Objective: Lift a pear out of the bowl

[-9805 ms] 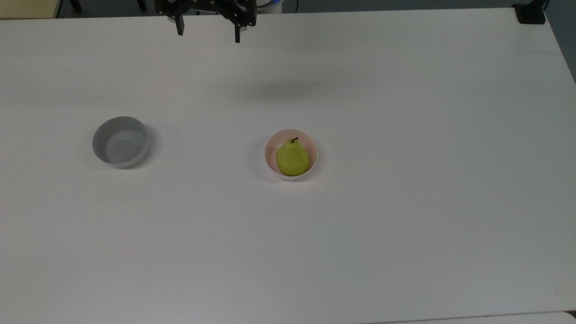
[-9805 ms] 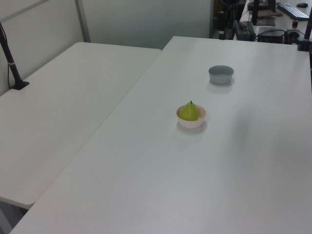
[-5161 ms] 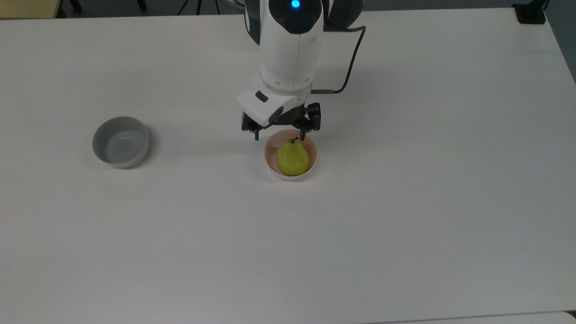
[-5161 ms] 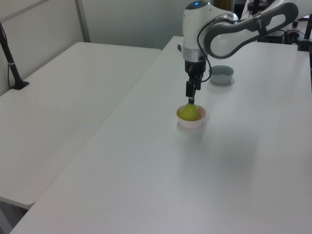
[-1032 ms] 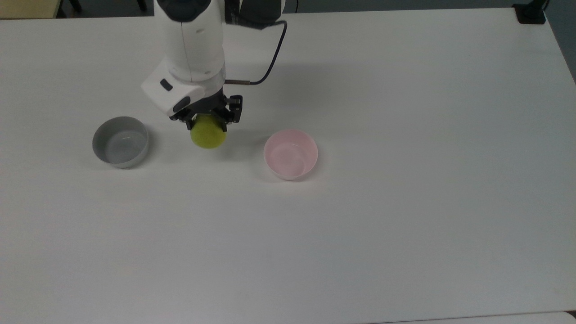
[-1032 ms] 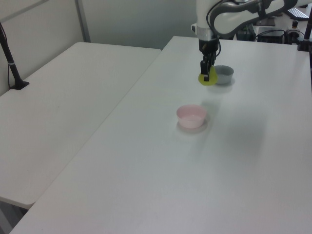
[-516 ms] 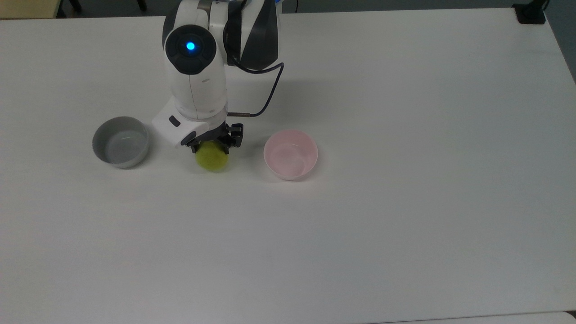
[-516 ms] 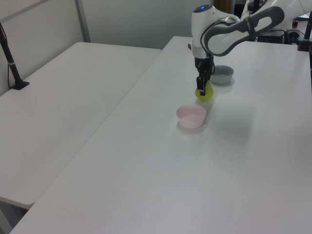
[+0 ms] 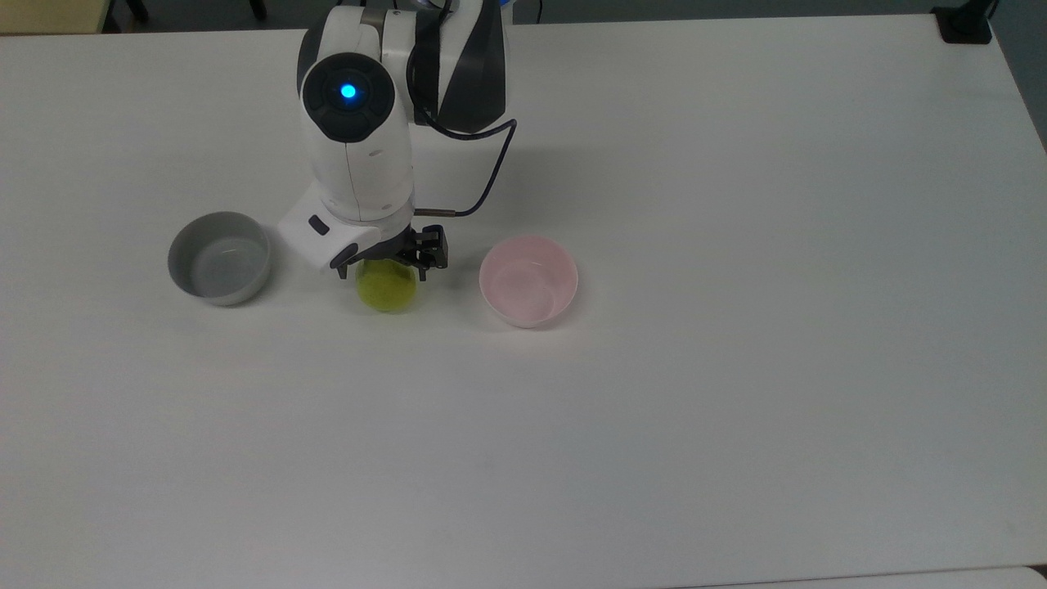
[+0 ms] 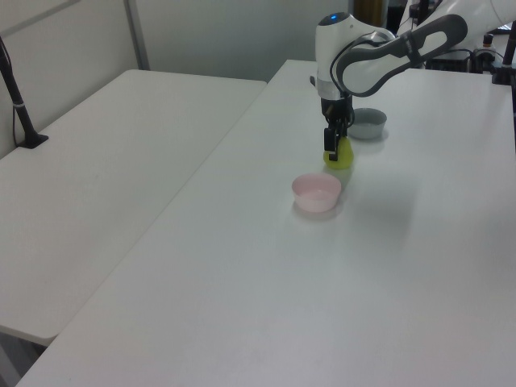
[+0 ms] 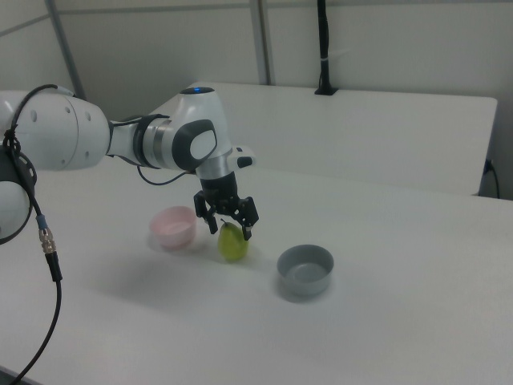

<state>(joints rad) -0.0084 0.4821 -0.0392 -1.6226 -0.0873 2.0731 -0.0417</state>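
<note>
Spreading wide, the claw [image 11: 228, 224] hangs open just above the pear [image 11: 232, 243] — between grey bowl [image 11: 304, 269] and bowl [image 11: 173, 226].

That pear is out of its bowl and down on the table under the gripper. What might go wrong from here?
The pear stands between the pink bowl and the grey bowl, with the open gripper right above it.

1. It is rounded, so it might tip or roll once left alone.
2. The gripper's fingers still flank its top, so a crooked lift could knock it over.
3. A rolling pear could bump either bowl.
</note>
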